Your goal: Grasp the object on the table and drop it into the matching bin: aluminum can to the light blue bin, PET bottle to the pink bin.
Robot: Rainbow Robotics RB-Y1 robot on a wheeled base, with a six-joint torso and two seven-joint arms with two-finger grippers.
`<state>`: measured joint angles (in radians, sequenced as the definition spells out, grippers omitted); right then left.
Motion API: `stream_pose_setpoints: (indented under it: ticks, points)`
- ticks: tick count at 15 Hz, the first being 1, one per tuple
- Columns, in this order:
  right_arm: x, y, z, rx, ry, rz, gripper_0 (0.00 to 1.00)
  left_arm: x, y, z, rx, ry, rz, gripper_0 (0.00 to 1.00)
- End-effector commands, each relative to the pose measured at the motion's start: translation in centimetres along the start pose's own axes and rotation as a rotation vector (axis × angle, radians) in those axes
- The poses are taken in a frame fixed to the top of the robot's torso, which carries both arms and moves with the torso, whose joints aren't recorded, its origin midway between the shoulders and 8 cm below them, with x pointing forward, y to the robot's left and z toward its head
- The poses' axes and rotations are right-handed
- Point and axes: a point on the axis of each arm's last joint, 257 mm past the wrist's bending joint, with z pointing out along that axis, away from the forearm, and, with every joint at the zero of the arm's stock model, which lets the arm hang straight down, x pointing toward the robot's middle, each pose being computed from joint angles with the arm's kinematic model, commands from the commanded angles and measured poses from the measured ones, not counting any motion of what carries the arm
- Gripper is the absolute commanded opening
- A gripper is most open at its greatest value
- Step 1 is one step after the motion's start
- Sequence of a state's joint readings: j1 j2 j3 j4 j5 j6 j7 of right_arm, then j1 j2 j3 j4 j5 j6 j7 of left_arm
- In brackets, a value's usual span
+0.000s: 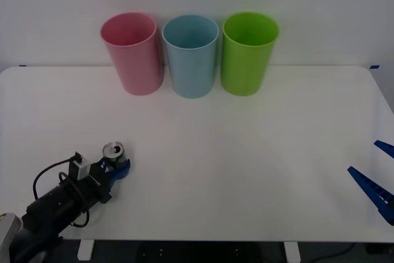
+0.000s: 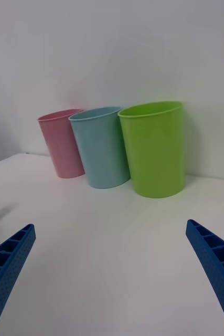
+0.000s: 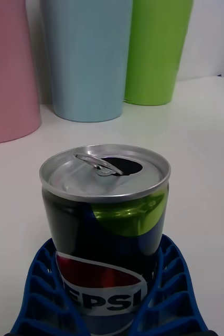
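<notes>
Front view: left gripper (image 1: 116,167) low over the table (image 1: 246,170) at its near left, fingers (image 3: 174,283) wrapped round the aluminum can (image 1: 114,151), w/ the can upright & seemingly on the tabletop. Left wrist view has the can (image 3: 105,231) close up btwn both ribbed blue fingers, pads against its sides, pull-tab top open, so grip looks made. Not lifted yet, as far as I can judge. Bins stand in a row at the far edge: pink bin (image 1: 132,52), light blue bin (image 1: 191,55) in the middle, lime green bin (image 1: 249,51). Left to do: lift, carry fwd to the light blue one, drop. Right gripper (image 1: 380,183) idle at table's near right, fingers spread wide, holding nothing.
</notes>
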<state>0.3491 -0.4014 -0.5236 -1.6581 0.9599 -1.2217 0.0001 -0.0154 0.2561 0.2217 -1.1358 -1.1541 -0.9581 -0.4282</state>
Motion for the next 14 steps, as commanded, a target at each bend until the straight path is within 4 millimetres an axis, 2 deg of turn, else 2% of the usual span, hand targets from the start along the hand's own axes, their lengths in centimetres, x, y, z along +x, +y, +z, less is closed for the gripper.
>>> stream_pose_setpoints:
  ticks: [1, 3, 6, 9, 14]
  points:
    - [0.0, 0.0, 0.0, 0.000, 0.000, 0.000, 1.00, -1.4, -0.4, 0.5, 0.013, -0.031, 0.000, 0.00]
    - [0.0, 0.0, 0.0, 0.000, 0.000, 0.000, 1.00, -2.4, -0.5, 0.6, 0.016, -0.060, -0.016, 0.00]
    - [0.0, 0.0, 0.0, 0.000, 0.000, 0.000, 1.00, -5.5, 0.7, 0.4, -0.012, -0.142, -0.046, 0.00]
    - [0.0, 0.0, 0.0, 0.000, 0.000, 0.000, 1.00, -9.2, 2.9, -0.3, -0.045, -0.208, -0.081, 0.00]
    - [0.0, 0.0, 0.0, 0.000, 0.000, 0.000, 1.00, -15.7, 4.2, -0.9, -0.043, -0.305, -0.136, 0.00]
